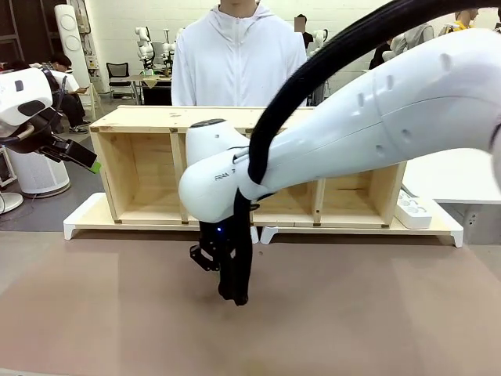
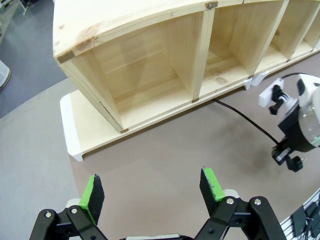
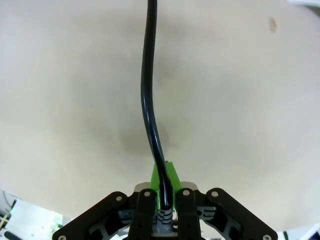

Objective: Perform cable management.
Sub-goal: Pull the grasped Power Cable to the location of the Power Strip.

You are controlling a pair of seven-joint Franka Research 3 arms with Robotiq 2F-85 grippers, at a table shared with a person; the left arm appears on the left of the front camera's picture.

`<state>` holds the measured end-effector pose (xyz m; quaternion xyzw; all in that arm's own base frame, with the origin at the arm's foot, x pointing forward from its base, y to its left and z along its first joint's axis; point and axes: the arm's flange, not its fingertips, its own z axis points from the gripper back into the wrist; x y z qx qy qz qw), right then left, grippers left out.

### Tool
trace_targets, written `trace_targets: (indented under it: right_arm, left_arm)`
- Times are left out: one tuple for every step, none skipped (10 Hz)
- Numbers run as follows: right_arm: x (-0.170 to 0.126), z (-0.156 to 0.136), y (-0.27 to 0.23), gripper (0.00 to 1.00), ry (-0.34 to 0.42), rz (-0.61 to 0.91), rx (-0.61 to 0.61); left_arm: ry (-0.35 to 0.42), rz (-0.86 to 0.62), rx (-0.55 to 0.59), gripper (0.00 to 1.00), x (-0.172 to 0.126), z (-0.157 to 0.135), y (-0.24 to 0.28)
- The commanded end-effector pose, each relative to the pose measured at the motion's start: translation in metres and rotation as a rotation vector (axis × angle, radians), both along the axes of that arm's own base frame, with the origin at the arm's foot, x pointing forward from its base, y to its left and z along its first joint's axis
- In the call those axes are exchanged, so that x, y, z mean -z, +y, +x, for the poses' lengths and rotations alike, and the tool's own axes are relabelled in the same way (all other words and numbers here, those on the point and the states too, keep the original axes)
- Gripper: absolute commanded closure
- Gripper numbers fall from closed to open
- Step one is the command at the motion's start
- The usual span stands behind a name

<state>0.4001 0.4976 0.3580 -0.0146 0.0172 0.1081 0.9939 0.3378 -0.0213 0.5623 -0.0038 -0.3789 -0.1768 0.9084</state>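
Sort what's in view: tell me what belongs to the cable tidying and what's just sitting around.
Part of the job:
- cable, pinched in the shut right gripper
- left gripper, open, holding nothing

Just lying about:
- wooden shelf unit on its white base
- white power strip on that base
- person standing behind the shelf unit

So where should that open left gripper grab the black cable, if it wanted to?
Probably the free stretch of cable between the wooden shelf and the right gripper, which pinches it near the plug. Come from above, with the left gripper straddling it crosswise: it's thin and runs low along the table.
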Motion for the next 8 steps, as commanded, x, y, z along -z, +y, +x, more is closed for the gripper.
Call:
trace_targets:
  right_arm:
    - [-0.003, -0.033, -0.037, 0.94, -0.013, 0.030, 0.099]
    - [-0.004, -0.044, -0.050, 0.94, -0.014, 0.035, 0.132]
    - [-0.006, -0.057, -0.064, 0.94, -0.016, 0.038, 0.173]
    - [-0.008, -0.069, -0.076, 0.94, -0.024, 0.038, 0.216]
    - [-0.009, -0.081, -0.089, 0.94, -0.035, 0.045, 0.264]
    - [-0.011, -0.092, -0.100, 0.94, -0.056, 0.056, 0.306]
    - [-0.010, -0.097, -0.105, 0.94, -0.086, 0.066, 0.327]
    - [-0.010, -0.073, -0.085, 0.94, -0.035, 0.016, 0.240]
  left_arm:
    - [0.006, -0.013, -0.012, 0.00, 0.000, 0.000, 0.000]
    - [0.006, -0.013, -0.012, 0.00, 0.000, 0.000, 0.000]
    - [0.006, -0.013, -0.012, 0.00, 0.000, 0.000, 0.000]
    - [0.006, -0.013, -0.012, 0.00, 0.000, 0.000, 0.000]
    - [0.006, -0.013, -0.012, 0.00, 0.000, 0.000, 0.000]
    - [0.006, -0.013, -0.012, 0.00, 0.000, 0.000, 0.000]
    - [0.006, -0.013, -0.012, 0.00, 0.000, 0.000, 0.000]
    - [0.006, -0.013, -0.012, 0.00, 0.000, 0.000, 0.000]
